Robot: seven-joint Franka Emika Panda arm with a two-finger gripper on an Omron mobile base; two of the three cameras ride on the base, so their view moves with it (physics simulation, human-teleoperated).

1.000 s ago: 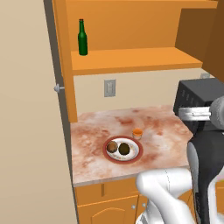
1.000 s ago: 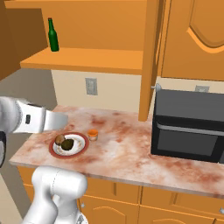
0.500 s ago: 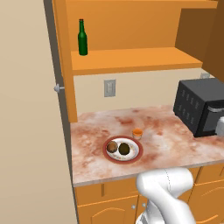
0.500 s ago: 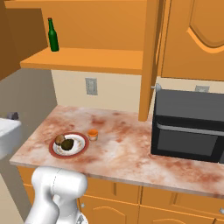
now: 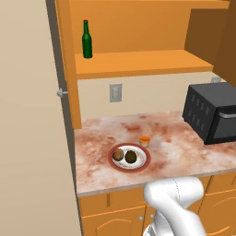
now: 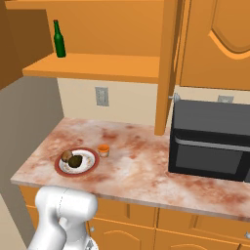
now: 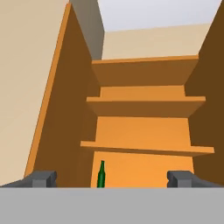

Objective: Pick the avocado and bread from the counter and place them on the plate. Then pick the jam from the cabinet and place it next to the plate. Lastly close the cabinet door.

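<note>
Already the avocado (image 5: 131,156) and bread (image 5: 119,155) lie on the plate (image 5: 140,163), the jam (image 5: 145,140) just beside; the cabinet (image 6: 165,68) door stays open, and the tool (image 7: 113,177) is spread, empty.

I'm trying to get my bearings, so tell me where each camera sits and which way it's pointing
Left base view: behind the arm's left, looking down at the stained stone counter, red-rimmed white plate, open orange wall cabinet; white arm segment at bottom.
Right base view: behind the arm's right, same counter, black microwave; white arm lower left.
Hand view: on the hand, facing up into the cabinet shelves; the open end effector has its dark fingertips at bottom.
All three share the tall green bottle.
</note>
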